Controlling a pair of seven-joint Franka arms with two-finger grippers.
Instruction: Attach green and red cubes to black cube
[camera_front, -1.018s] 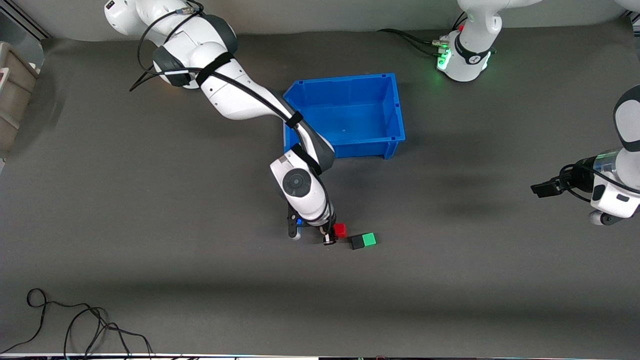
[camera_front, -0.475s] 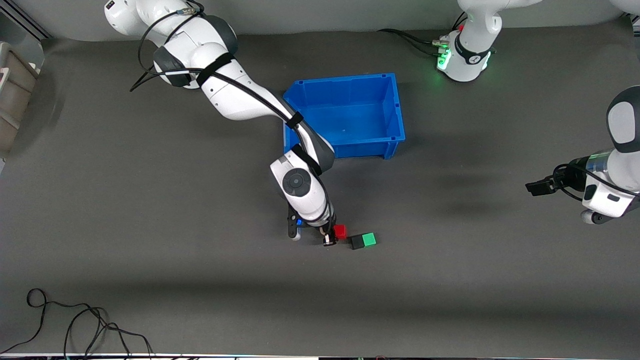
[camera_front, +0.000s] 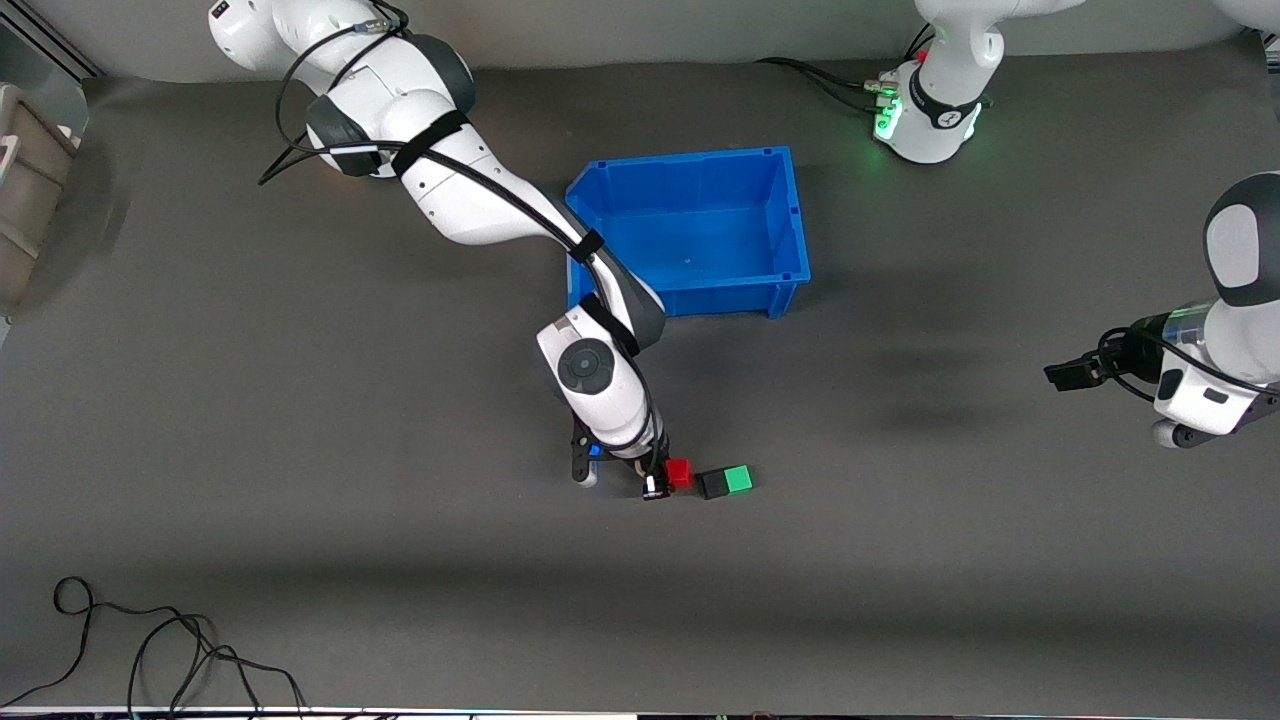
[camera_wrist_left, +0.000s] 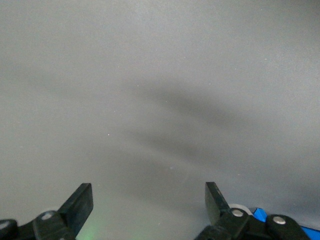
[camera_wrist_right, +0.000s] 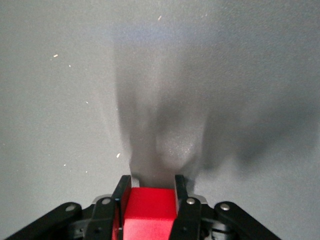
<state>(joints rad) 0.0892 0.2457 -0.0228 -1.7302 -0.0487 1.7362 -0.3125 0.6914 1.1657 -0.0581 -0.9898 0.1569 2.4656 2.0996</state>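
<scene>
The red cube (camera_front: 680, 472) sits clamped between the fingers of my right gripper (camera_front: 668, 477), low over the mat, a small gap from the black cube (camera_front: 713, 484). In the right wrist view the red cube (camera_wrist_right: 149, 210) fills the space between the two black fingers (camera_wrist_right: 121, 195). The green cube (camera_front: 738, 479) is joined to the black cube's side toward the left arm's end. My left gripper (camera_front: 1062, 374) hangs open and empty in the air at the left arm's end of the table; the left wrist view shows only its spread fingers (camera_wrist_left: 80, 204) over bare mat.
A blue bin (camera_front: 690, 232) stands empty, farther from the front camera than the cubes. A loose black cable (camera_front: 150, 650) lies near the front edge toward the right arm's end. A grey crate (camera_front: 25, 190) sits at the table's edge there.
My right gripper has shifted the red cube slightly nearer the front camera, level with the black cube. The left arm has drifted a little inward in the view.
</scene>
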